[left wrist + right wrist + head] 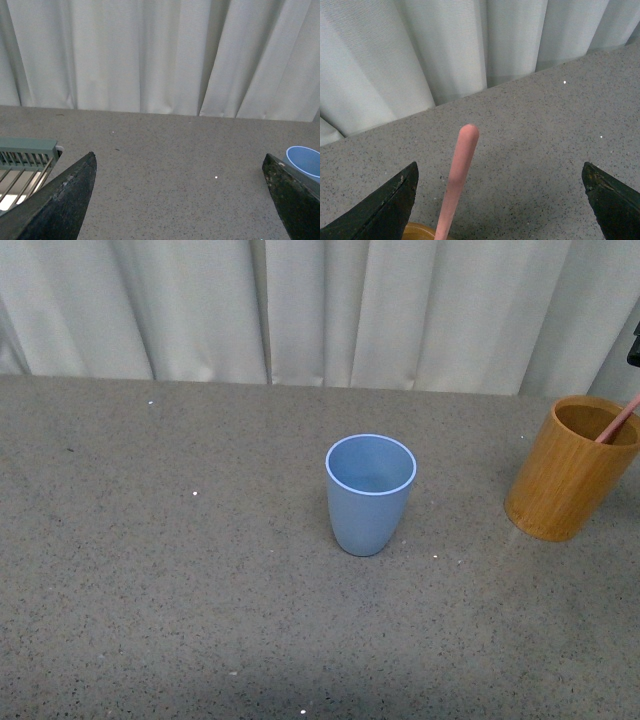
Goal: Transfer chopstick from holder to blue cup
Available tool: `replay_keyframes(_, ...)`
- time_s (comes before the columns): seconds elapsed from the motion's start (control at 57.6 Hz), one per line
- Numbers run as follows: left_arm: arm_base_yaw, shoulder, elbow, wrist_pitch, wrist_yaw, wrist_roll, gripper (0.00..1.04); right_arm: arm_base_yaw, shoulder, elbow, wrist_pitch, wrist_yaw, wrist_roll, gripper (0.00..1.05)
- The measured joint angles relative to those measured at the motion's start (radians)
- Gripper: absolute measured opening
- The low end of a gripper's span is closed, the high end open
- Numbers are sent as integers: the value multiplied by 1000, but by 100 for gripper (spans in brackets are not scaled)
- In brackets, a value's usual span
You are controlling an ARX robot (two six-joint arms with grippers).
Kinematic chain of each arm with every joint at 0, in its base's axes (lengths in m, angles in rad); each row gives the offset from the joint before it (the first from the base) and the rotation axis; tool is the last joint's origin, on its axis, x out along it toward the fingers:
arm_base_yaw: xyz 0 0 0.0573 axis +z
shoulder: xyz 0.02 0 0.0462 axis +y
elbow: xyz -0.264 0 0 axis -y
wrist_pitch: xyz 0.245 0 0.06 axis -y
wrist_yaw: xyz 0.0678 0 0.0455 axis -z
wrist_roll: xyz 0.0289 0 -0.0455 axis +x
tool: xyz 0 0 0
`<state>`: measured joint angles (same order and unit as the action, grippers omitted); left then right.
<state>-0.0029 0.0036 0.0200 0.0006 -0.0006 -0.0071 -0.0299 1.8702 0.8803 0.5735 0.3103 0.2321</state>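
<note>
Tabletop (150, 570): grey speckled surface, with a pale curtain (300, 310) hanging in folds along its far edge.
Blue cup (370, 495): stands on its base, mouth up, near the middle of the tabletop in the front view.
Holder (570, 475): stands on the tabletop to the robot's right of the blue cup, well apart from it, close to the front view's right edge.
Chopstick (618, 422): lower end inside the holder. It leans up and to the right over the rim, and its upper part runs out of the front view.
Left pincer (180, 200): spread wide with nothing held and only bare tabletop between its fingers (65, 205). The blue cup's rim shows just past one finger.
Right pincer (500, 205): spread wide above the holder. The chopstick's rounded top rises between the two fingers, nearer one of them and touching neither. No grip taken.
Rack (27, 155): pale green and slatted, at the edge of the left wrist view, beside the other left finger.
</note>
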Motion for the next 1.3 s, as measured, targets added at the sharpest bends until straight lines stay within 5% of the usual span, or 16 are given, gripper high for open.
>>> replay_keyframes(0.591,0,0,0,0,0,0,98,32,55,66,-21,38,1,94)
replay_keyframes(1.112,0,0,0,0,0,0,98,51,70,71,-14,49,-13,11)
replay_keyframes(1.303,0,0,0,0,0,0,98,54,69,64,5,36,-10,3)
